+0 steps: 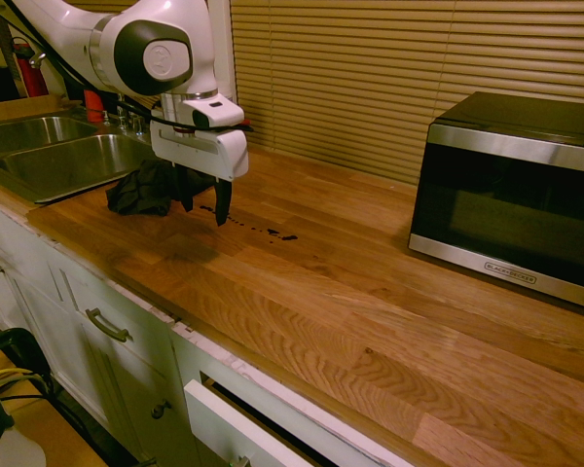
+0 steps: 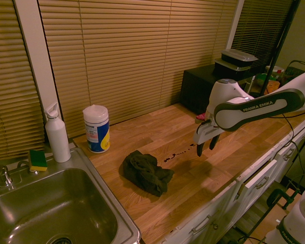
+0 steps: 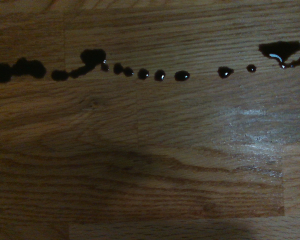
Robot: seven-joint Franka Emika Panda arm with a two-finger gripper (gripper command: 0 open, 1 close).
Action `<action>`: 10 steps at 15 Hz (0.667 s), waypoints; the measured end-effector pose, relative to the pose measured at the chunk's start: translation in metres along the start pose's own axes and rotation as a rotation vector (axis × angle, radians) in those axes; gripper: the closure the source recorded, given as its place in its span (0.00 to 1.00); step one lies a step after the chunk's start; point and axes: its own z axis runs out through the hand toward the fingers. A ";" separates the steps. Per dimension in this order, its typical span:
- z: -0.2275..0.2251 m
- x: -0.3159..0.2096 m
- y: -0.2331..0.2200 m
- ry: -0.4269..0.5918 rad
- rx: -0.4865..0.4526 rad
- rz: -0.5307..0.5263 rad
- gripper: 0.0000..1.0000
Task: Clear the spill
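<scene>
The spill (image 1: 273, 232) is a thin broken line of small dark blotches and drops on the wooden counter, also seen in the second exterior view (image 2: 178, 154). In the wrist view the spill (image 3: 140, 72) shows close up as a row of glossy drops. A dark crumpled rag (image 1: 146, 190) lies loose on the counter between the spill and the sink, apart from the gripper (image 2: 146, 173). My gripper (image 1: 204, 206) hangs just above the counter beside the trail, fingers pointing down, open and empty (image 2: 206, 147).
A steel sink (image 1: 58, 161) sits at the counter's end beyond the rag. A microwave (image 1: 516, 190) stands at the other end. A wipes canister (image 2: 96, 128), a white bottle (image 2: 57, 134) and a sponge (image 2: 38, 160) stand by the blinds near the sink.
</scene>
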 end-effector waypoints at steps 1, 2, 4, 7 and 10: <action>0.001 0.000 0.000 -0.001 -0.001 0.000 0.00; 0.000 0.000 0.000 0.002 -0.001 -0.002 0.00; -0.004 -0.001 -0.006 0.012 0.007 -0.013 0.00; -0.015 -0.013 -0.024 0.038 0.031 -0.045 0.00; -0.027 -0.038 -0.051 0.061 0.055 -0.075 0.00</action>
